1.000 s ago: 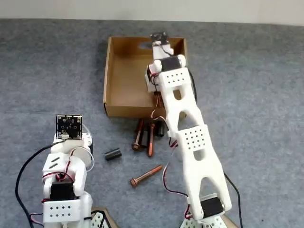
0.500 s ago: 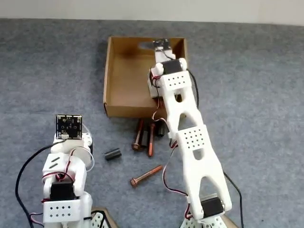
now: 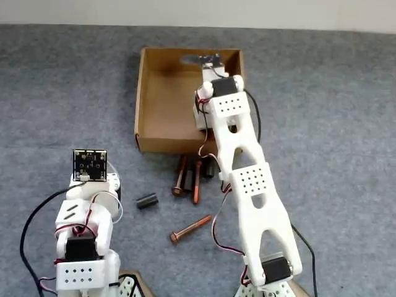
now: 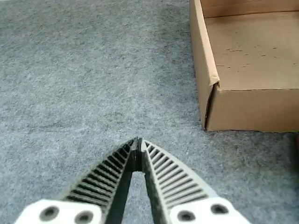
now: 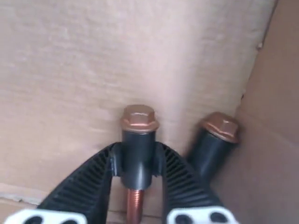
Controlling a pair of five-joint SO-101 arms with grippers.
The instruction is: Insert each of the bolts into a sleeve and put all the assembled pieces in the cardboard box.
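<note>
Saw a grey carpet spread flat across the scene, bounded at the far side by a pale strip, with a small brown corner lying on it at the near edge.

Grey carpeted table. Cardboard box sits toward the far edge. Cluster of bolts and sleeves just beside its near wall. Black sleeve and copper bolt lie apart, nearer the near edge.
</note>
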